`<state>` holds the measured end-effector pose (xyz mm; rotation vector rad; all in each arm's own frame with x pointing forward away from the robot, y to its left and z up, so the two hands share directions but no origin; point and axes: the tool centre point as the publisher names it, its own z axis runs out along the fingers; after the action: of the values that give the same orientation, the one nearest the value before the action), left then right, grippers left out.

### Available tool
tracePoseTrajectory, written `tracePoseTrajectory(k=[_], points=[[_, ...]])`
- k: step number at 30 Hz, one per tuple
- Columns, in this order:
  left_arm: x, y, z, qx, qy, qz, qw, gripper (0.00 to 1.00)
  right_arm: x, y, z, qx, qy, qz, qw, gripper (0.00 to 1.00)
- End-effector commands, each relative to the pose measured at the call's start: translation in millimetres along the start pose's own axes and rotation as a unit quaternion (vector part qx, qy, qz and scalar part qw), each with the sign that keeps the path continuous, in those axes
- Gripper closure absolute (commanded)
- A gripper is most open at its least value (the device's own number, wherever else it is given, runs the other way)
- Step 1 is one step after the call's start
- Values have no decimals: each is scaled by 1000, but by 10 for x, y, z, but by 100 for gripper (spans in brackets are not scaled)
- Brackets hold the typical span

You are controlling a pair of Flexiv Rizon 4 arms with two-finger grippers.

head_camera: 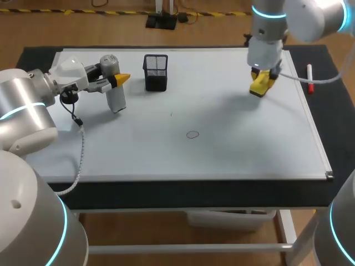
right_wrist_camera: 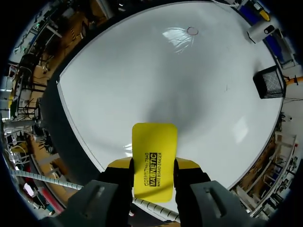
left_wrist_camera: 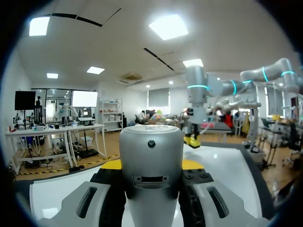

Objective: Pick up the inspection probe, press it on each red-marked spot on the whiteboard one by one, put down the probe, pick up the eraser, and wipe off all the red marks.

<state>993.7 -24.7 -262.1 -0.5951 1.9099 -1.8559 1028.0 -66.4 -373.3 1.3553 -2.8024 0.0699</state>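
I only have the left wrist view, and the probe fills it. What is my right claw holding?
Observer: The right claw is shut on the yellow eraser.
Operator: Any marks on the whiteboard?
Observer: One small circle mark near its middle; its colour is too faint to tell.
Operator: What stands near my left claw?
Observer: A black mesh holder stands beside the probe, apart from it.
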Motion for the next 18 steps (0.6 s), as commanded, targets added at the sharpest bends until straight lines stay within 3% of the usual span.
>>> tracePoseTrajectory(k=[1,7,18], points=[[5,-9,-1,0,-1,1,1000,100,221,-47,14,-3,-12,8,1000,100],[5,-9,-1,0,-1,1,1000,100,329,-104,13,-8,-14,39,999,100],[5,-9,-1,0,-1,1,1000,100,329,-104,13,-8,-14,39,999,100]])
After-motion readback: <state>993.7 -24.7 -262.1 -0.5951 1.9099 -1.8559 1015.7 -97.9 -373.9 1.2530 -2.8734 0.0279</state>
